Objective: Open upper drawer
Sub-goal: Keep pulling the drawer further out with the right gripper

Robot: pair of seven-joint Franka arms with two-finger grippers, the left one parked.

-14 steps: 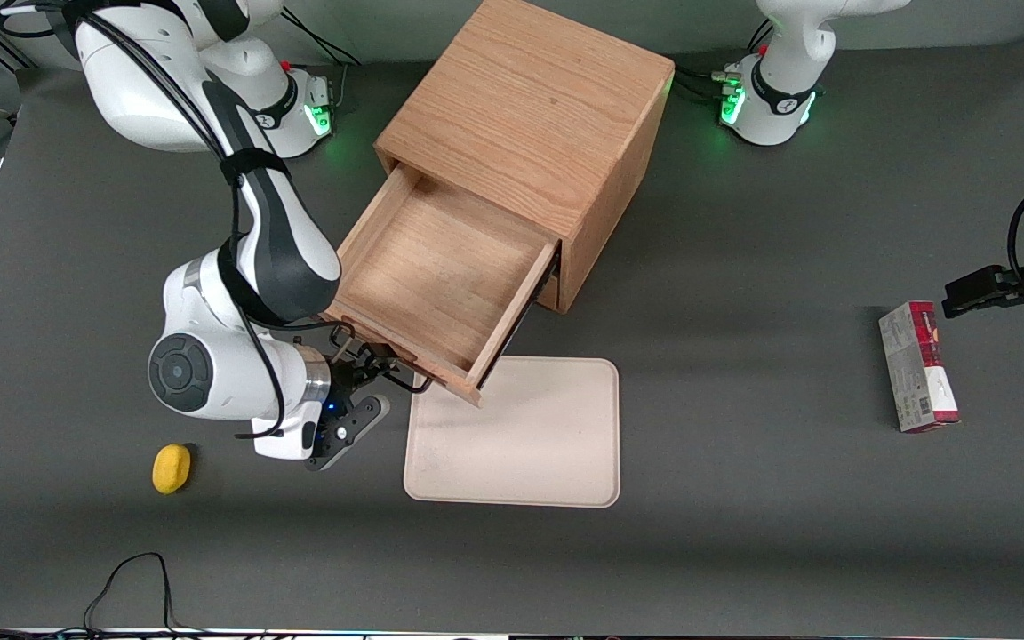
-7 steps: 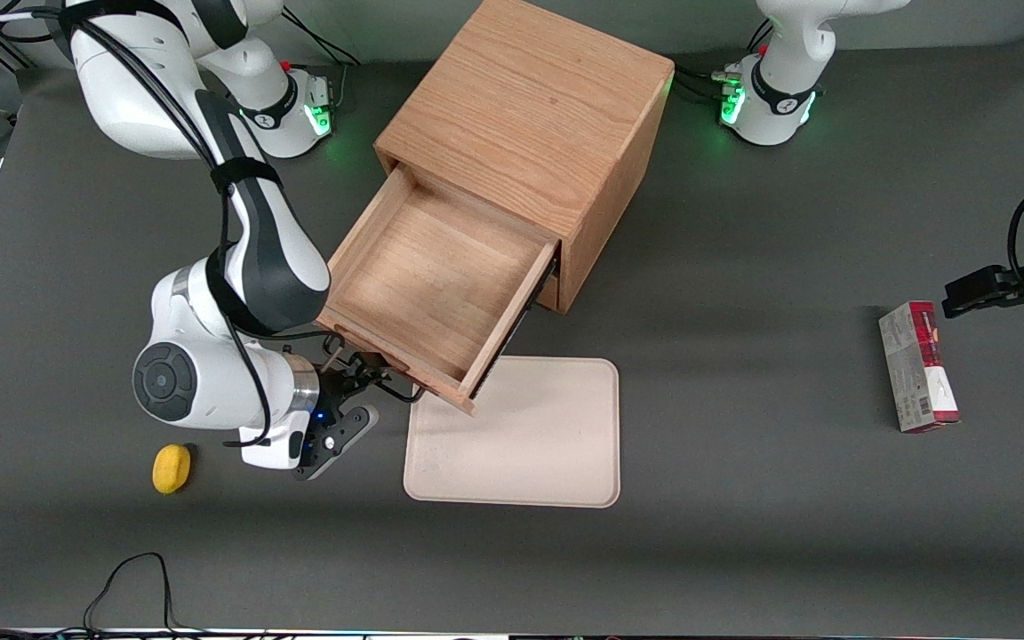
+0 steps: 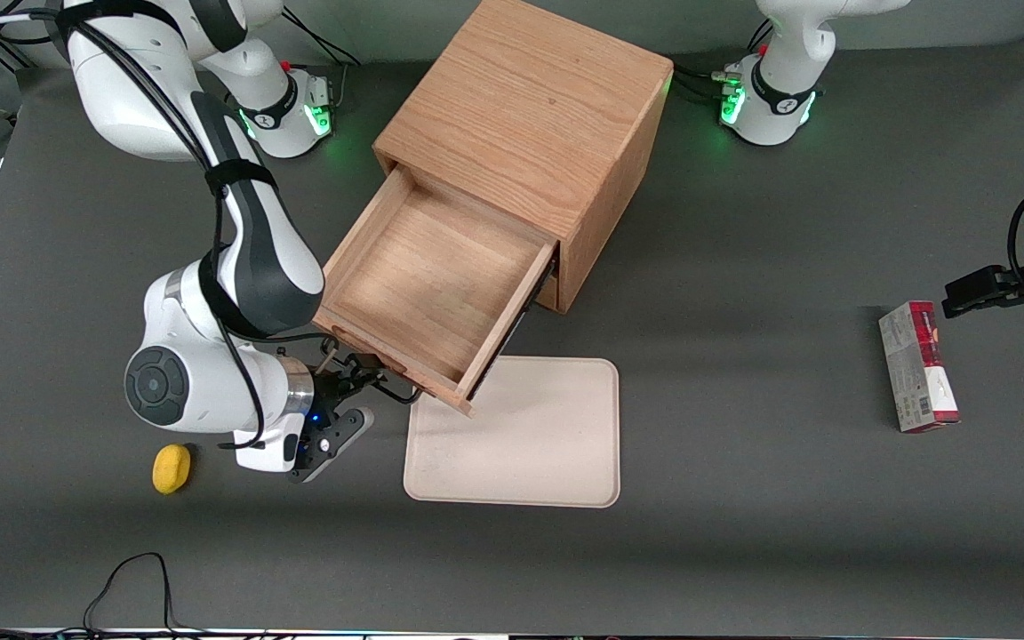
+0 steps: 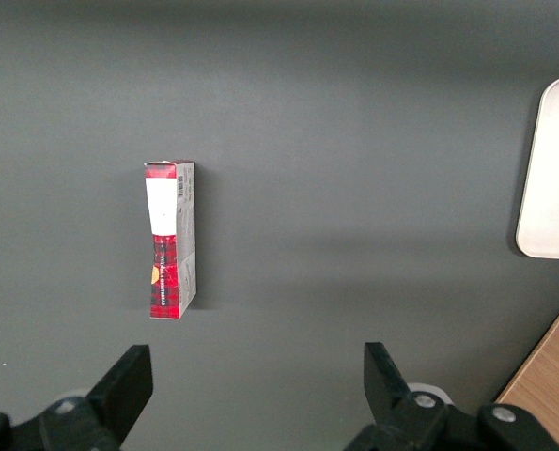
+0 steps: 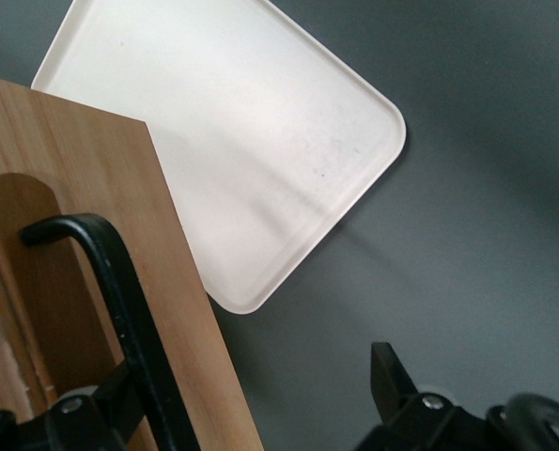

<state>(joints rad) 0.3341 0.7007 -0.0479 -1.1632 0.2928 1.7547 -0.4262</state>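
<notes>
The upper drawer (image 3: 423, 276) of the wooden cabinet (image 3: 530, 107) stands pulled far out, its inside bare. Its front faces my right gripper (image 3: 348, 378), which sits at handle height in front of it, nearer the front camera. In the right wrist view the drawer front (image 5: 63, 188) and its black bar handle (image 5: 119, 282) show close up. The gripper (image 5: 251, 376) is open: the handle runs just inside one finger (image 5: 100, 413), and the other finger (image 5: 387, 376) stands well apart over the table. The lower drawer is hidden under the upper one.
A beige tray (image 3: 521, 436) lies on the table just beneath the drawer's front corner and shows in the right wrist view (image 5: 241, 150). A small yellow object (image 3: 172, 468) lies near my wrist. A red and white box (image 3: 917, 366) lies toward the parked arm's end.
My right arm has drawn back away from the cabinet, and the upper drawer has slid a little farther out with it.
</notes>
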